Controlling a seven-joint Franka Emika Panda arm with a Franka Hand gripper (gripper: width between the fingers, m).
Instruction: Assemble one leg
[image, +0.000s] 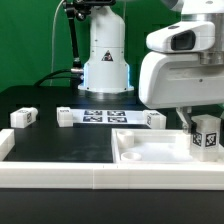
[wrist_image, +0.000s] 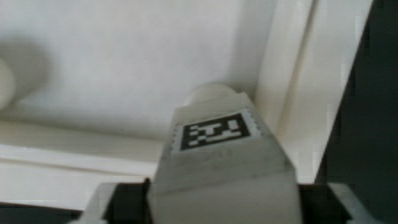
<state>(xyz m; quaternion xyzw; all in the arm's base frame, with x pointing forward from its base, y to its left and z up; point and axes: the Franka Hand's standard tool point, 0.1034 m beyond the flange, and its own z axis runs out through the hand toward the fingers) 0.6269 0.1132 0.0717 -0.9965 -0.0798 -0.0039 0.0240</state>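
The bulky white robot wrist housing (image: 180, 70) is cut off by the exterior view's right and top edges. It hides the gripper's (image: 203, 128) upper part, so its finger contact is unclear. The large flat white board with a raised rim (image: 150, 152) runs past the exterior view's right edge. In the wrist view, the small white tagged leg block (wrist_image: 219, 150) is blurred, its base cut off.

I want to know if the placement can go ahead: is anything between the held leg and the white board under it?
Nothing visible is. The leg stands in the white board's corner socket. In the wrist view the leg stands in the corner socket beside the rim.
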